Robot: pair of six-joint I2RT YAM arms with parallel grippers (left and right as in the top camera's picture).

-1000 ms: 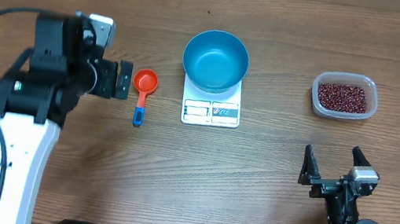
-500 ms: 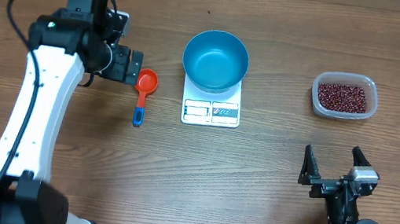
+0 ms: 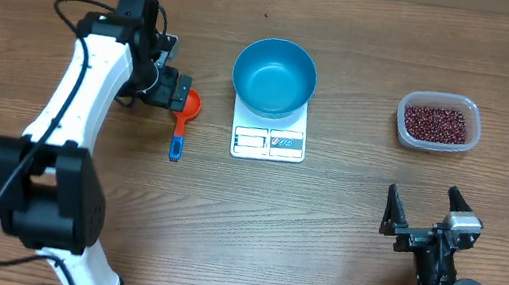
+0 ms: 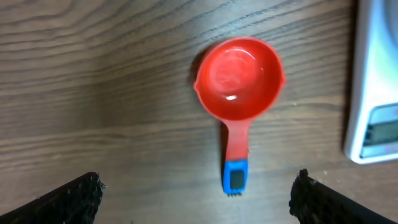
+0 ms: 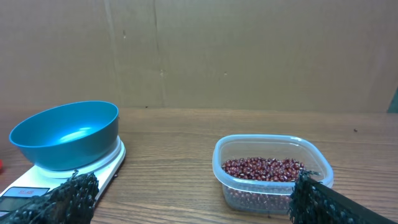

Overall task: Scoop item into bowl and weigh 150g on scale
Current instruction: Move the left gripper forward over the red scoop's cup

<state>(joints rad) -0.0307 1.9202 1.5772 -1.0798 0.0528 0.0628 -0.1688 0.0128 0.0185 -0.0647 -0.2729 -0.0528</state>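
The bright blue bowl (image 3: 274, 77) (image 5: 65, 134) stands empty on the white scale (image 3: 269, 142) (image 5: 107, 163). Dark red beans (image 3: 436, 122) (image 5: 264, 168) fill a clear plastic tub at the right. A red scoop (image 4: 239, 78) with a blue handle tip lies left of the scale, its cup (image 3: 191, 106) partly under my left gripper (image 3: 179, 93). That gripper (image 4: 196, 199) hangs open above the scoop, fingers wide over the cup and touching nothing. My right gripper (image 3: 421, 203) (image 5: 193, 199) stands open near the front right, facing the tub and bowl.
The clear tub (image 3: 439, 122) (image 5: 273, 186) sits at the right, well apart from the scale. A cardboard wall (image 5: 199, 50) backs the wooden table. The scale's edge (image 4: 373, 93) shows at the right of the left wrist view.
My left arm has swung right and down, bringing its open gripper from left of the scoop to right over it. The right arm has not moved.
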